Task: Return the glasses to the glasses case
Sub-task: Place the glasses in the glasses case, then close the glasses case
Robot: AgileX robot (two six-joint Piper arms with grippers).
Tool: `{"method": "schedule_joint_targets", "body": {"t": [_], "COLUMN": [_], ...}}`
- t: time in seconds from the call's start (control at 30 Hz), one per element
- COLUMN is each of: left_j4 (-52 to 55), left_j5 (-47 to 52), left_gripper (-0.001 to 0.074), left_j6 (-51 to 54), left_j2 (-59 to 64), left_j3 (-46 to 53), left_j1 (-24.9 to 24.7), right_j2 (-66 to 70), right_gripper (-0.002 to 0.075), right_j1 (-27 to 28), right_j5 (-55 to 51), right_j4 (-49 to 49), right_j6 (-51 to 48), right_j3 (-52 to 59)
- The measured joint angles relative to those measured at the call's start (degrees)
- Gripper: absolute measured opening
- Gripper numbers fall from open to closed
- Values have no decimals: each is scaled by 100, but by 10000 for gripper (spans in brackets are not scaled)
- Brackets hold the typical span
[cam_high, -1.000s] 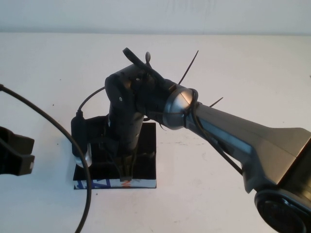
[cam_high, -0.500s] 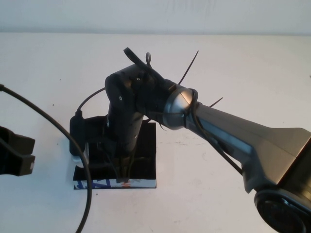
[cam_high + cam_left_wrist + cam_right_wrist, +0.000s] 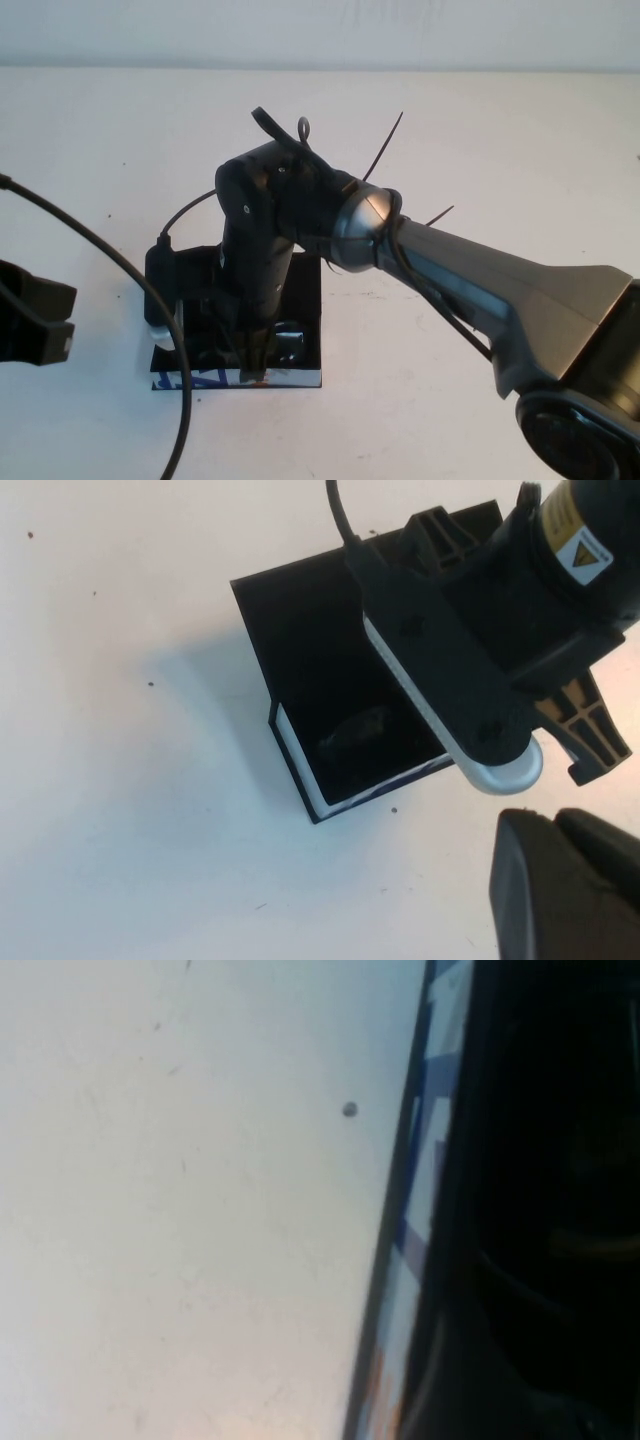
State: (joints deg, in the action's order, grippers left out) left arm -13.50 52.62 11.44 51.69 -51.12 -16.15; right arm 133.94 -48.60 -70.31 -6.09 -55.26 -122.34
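Black card walls and a white printed side mark the glasses case (image 3: 300, 290), which lies open on the pale table (image 3: 480, 140), and everything here is placed from it. The right gripper (image 3: 255, 362) points straight down into the case, close to the printed front edge. How wide its fingers stand cannot be told, because the wrist body hides them from above and its own camera shows only the case's edge (image 3: 425, 1210) and darkness inside. A greyish glint inside the case, just beside that gripper, looks like a lens of the glasses (image 3: 288, 343). The left wrist view shows a faint dark shape on the case floor (image 3: 355, 730), likely the same pair. So the glasses seem to be down in the case, though whether the gripper is free of them is unclear.

The step in hand reads as the release. To do it well, the fingers should part fully and lift straight up, clear of the frame and walls, so the case is not dragged. The left gripper (image 3: 35, 325) hangs well off to the case's left, holding nothing; its fingers cannot be judged.
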Motion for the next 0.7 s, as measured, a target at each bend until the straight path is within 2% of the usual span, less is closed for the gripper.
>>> {"method": "schedule_joint_targets", "body": {"t": [0.1, 0.23, 0.47, 0.7], "left_j4": [-5, -14, -72, -1566], "left_j5": [0, 0, 43, 562], "left_gripper": [-1, -1, -1, -1], "left_j6": [8, 22, 102, 1305], "left_j2": [0, 0, 0, 231], "left_j3": [0, 0, 0, 64], "left_j1": [0, 0, 0, 0], "right_j2": [-35, -168, -512, -799], "right_gripper": [356, 371, 320, 178], "right_j1": [0, 0, 0, 213], "right_j5": [0, 0, 0, -18], "right_j4": [47, 60, 358, 993], "right_j6": [12, 24, 92, 648], "right_j3": [0, 0, 0, 0]}}
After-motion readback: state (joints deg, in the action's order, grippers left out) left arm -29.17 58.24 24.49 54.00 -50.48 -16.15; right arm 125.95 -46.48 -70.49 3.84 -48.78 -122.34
